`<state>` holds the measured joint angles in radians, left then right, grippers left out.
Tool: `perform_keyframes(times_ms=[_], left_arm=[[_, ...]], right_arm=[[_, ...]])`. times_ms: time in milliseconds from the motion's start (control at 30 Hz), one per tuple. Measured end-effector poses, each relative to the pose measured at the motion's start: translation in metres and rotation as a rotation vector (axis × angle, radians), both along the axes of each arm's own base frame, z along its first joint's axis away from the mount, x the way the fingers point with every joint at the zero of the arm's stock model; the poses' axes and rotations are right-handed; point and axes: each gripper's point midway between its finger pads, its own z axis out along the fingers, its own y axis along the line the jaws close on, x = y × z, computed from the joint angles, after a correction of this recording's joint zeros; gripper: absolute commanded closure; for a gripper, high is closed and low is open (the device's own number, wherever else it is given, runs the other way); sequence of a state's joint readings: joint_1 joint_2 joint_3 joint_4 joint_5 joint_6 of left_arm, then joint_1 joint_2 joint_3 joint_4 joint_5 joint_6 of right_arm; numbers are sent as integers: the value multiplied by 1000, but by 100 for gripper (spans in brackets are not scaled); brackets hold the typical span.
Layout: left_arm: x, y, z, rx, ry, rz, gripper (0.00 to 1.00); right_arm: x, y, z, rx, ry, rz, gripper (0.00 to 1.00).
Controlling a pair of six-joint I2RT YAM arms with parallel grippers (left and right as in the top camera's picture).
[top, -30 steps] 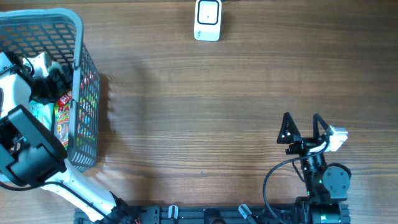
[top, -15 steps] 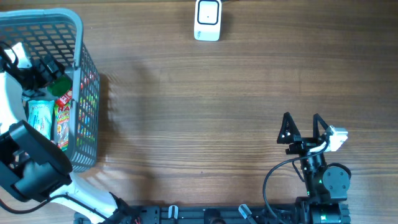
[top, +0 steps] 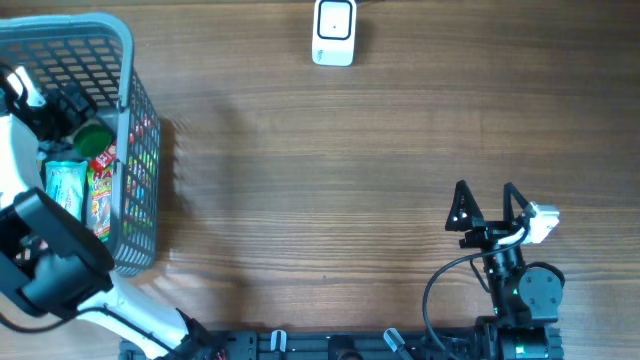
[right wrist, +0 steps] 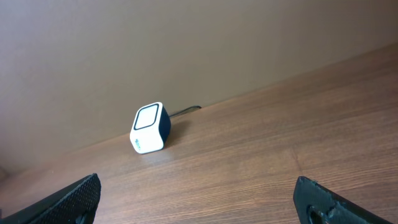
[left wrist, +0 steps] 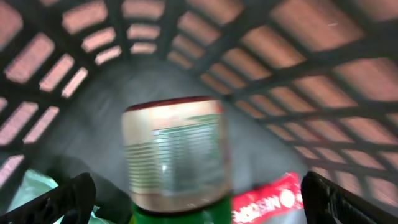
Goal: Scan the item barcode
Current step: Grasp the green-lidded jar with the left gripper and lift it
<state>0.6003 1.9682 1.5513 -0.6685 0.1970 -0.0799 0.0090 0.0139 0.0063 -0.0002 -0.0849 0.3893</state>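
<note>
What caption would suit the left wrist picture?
Green-topped pale canister in the grey mesh basket, red packet beside it.

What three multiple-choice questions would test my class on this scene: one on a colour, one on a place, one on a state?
1. What colour is the basket?
A. red
B. grey
C. yellow

2. Where does the scanner stand on the table?
A. inside the basket
B. at the far edge, near the middle
C. at the near edge, by the arm bases

3. How is the right gripper?
A. shut on a packet
B. shut on the scanner
C. open and empty

Answers:
1 B, since its rim and mesh walls are grey.
2 B, since the overhead view shows it at the top centre, well away from the basket.
3 C, since its fingers stand wide apart with nothing between them.
</note>
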Motion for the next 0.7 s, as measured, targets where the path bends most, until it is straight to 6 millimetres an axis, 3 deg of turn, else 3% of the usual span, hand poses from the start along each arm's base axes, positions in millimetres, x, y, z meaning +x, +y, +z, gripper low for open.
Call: perform_keyframes(times_ms=[100,200,233,267,333,500,700], left_arm=[[-3,2,-29,-31,61,39,0],[-3,0,-43,-39,88,42,0],[-2,0,-46,-38,92,42,3],[0,0,-48,-35,90,44,15],[-1,0,-51,-43,93,53,21],[-3,2,-57,-34,115,58,23],[-8,6,-56,-8,139,74,32]], right_arm=[[0,0,0,0,0,0,0],[0,0,0,0,0,0,0],[0,0,0,0,0,0,0],[0,0,0,0,0,0,1],[0,0,0,0,0,0,0],[0,0,0,0,0,0,0],[0,0,0,0,0,0,1]])
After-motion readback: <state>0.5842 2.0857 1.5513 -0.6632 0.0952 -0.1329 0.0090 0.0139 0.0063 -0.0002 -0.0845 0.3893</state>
